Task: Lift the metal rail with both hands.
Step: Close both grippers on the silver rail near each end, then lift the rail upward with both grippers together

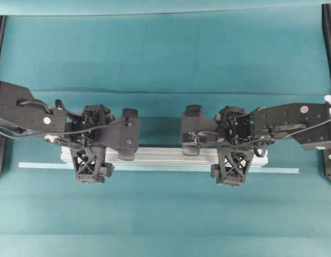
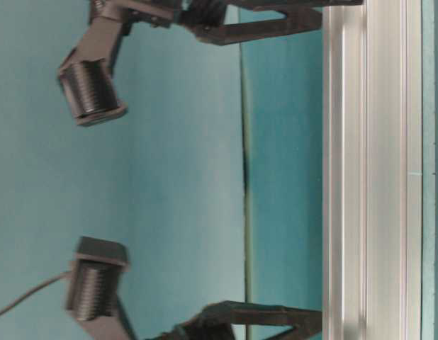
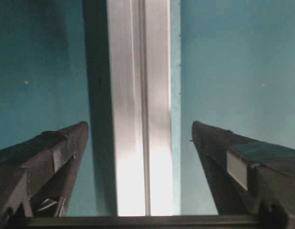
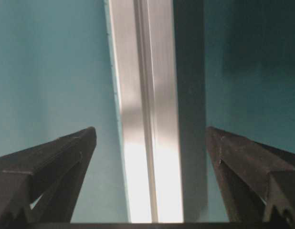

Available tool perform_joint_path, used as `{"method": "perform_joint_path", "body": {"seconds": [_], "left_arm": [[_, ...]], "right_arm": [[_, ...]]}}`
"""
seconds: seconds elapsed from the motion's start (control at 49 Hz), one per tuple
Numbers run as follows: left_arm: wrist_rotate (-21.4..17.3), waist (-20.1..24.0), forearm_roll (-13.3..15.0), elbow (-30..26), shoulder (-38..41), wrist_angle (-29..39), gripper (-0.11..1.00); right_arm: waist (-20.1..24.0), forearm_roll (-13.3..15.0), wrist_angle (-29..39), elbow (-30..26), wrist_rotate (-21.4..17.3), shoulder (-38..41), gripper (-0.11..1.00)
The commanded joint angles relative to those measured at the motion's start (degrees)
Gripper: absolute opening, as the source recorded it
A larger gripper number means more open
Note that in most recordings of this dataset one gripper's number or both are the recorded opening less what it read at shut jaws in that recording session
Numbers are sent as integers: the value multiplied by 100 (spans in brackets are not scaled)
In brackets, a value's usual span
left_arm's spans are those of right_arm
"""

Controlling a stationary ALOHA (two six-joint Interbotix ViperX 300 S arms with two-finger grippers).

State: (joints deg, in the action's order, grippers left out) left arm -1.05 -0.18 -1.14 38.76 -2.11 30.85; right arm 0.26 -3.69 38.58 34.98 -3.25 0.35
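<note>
Since the long silver-grey grooved aluminium rail (image 1: 165, 156) looks rigid, smooth and fairly heavy, I'd grip it evenly near both ends. It lies flat on the teal table (image 1: 165, 59). The left gripper (image 3: 140, 143) and right gripper (image 4: 152, 145) straddle it, gaping wide, holding nothing. No writing is readable.

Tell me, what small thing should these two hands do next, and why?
Probably close both together. The left hand and right hand each stand open astride the metal rail, a finger on either side with teal cloth showing between. It lies on the table, ungripped, so nothing can lift yet.
</note>
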Motion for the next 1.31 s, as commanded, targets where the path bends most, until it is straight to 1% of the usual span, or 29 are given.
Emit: {"method": "perform_joint_path", "body": {"seconds": [0.0,0.122,0.306,0.734,0.856,0.918,0.979,1.04,1.122,1.142,1.162,1.285], "left_arm": [[35,9,-9,35,62,-141,97],[62,9,0,88,211,-360,97],[53,9,-9,44,369,-492,97],[70,0,-9,97,387,-580,96],[79,9,-9,105,396,-615,94],[70,-9,-9,114,387,-615,89],[70,-18,-9,123,378,-606,80],[62,-35,-9,132,369,-615,65],[44,-44,-9,132,369,-624,40],[44,-53,-9,132,369,-624,36],[53,-44,-9,132,369,-624,35],[62,-44,-9,141,360,-633,36]], "right_arm": [[18,18,-229,97,53,114,96],[9,18,-510,246,35,255,96],[9,18,-756,272,53,387,96],[-26,18,-782,281,9,448,96],[-35,18,-782,272,-18,466,94],[-35,18,-782,272,-35,466,89],[-35,9,-782,264,-44,466,79],[-35,-18,-782,264,-44,475,63],[-35,-35,-782,255,-44,475,40],[-35,-35,-782,255,-44,475,38],[-35,-35,-782,255,-44,475,39],[-35,-35,-765,246,-26,475,39]]}}
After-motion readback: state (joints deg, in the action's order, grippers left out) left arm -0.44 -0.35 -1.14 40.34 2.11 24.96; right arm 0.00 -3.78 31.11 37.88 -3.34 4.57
